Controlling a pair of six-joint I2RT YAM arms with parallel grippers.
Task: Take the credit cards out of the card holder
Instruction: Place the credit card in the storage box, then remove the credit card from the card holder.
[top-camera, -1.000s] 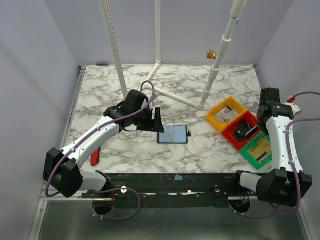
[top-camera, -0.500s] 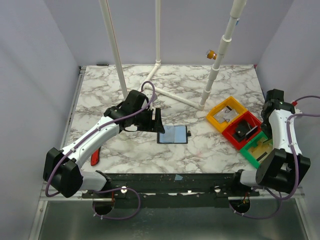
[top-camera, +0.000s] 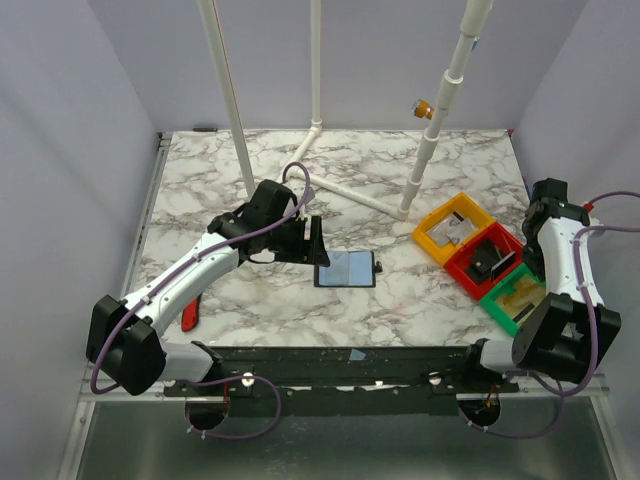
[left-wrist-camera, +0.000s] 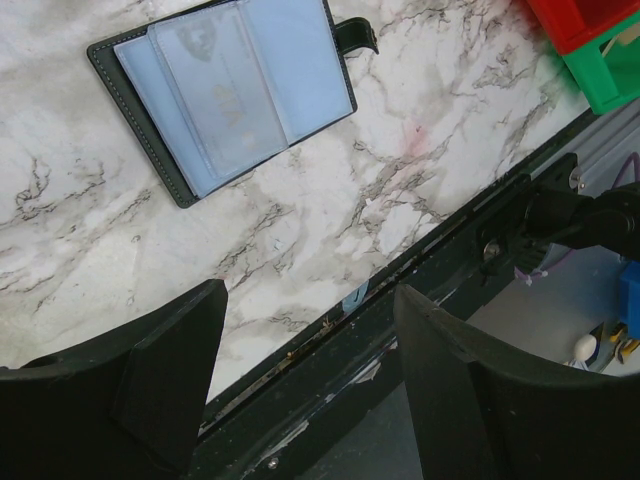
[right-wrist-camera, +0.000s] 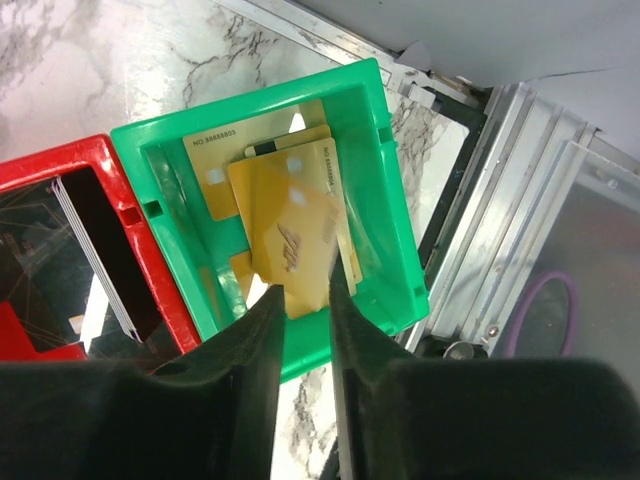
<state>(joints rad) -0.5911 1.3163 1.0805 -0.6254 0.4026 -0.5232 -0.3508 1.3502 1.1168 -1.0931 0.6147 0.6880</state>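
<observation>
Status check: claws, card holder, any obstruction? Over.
Left claw open, empty, near the card holder, lying open. Right claw over green bin, gold card at its tips, grip unclear. Nothing blocking holder.

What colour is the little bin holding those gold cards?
The bin is green, clearest in the right wrist view.

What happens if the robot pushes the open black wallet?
The card holder lies open and flat, so it would probably slide on the smooth marble table rather than tip. Its thin plastic sleeves look floppy and likely bend when pinched.
</observation>
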